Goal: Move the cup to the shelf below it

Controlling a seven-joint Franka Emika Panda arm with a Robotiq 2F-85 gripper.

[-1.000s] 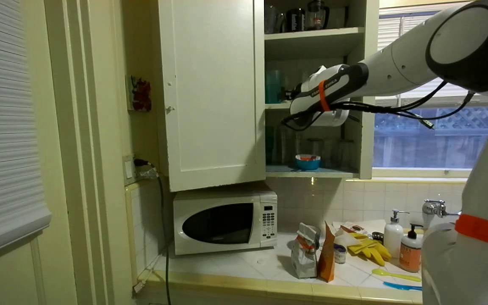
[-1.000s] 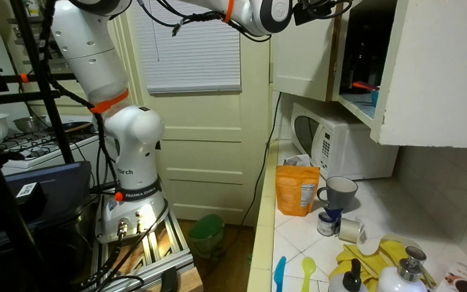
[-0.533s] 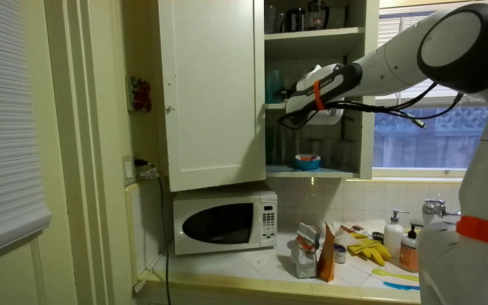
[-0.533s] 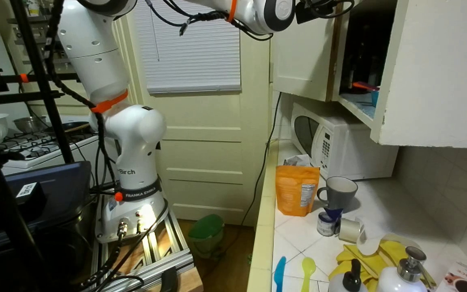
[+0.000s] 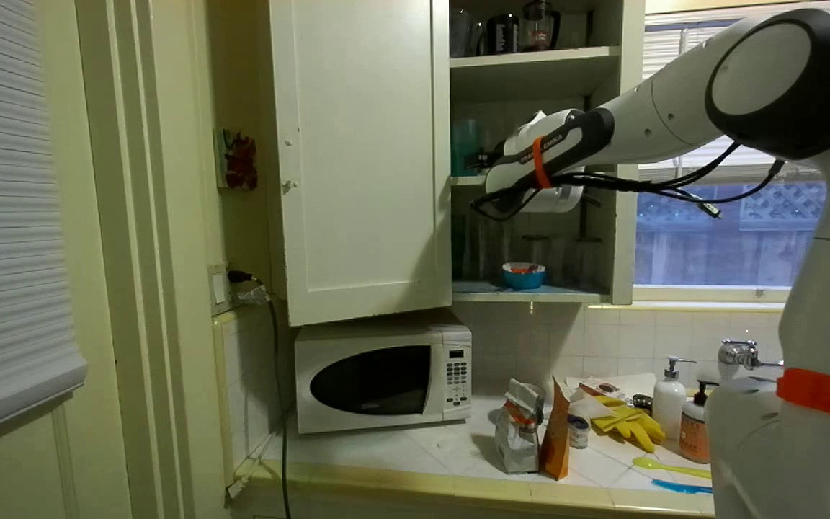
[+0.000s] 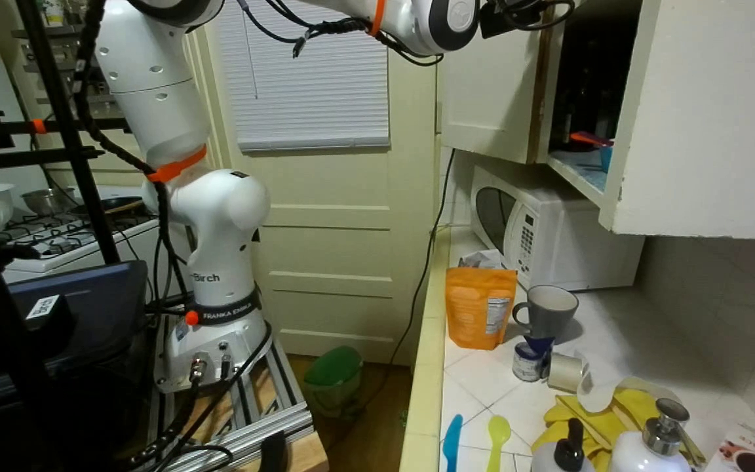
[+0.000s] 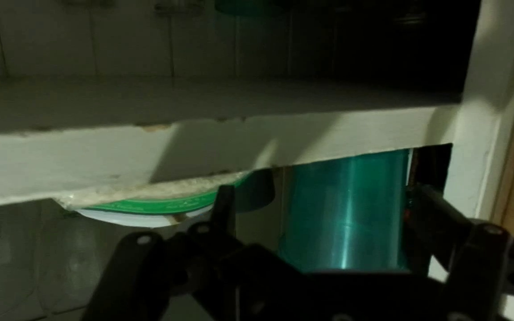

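Open kitchen cabinet [image 5: 622, 252], my arm [image 5: 674, 122] extended toward its middle shelf [image 5: 467, 181].
Lower shelf [image 5: 476, 296], beneath that. My gripper [image 7: 326, 191]: fingers [image 7: 225, 209] wide apart. Teal cup [image 7: 346, 218], one: upright on the middle shelf, showing between the fingers in my wrist view; contact, I cannot tell. Blue bowl [image 5: 524, 278], one: on the lower shelf.

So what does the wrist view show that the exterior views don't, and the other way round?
Only the wrist view: chipped spots along the front edge of the shelf, and a partly hidden item with a green rim, hard to name.

Only the exterior views: the microwave, orange pouch and yellow gloves on the counter, all three in both.

Shared: that shelf and the teal cup on it, visible in an exterior view too; the wrist picture looks upside down.
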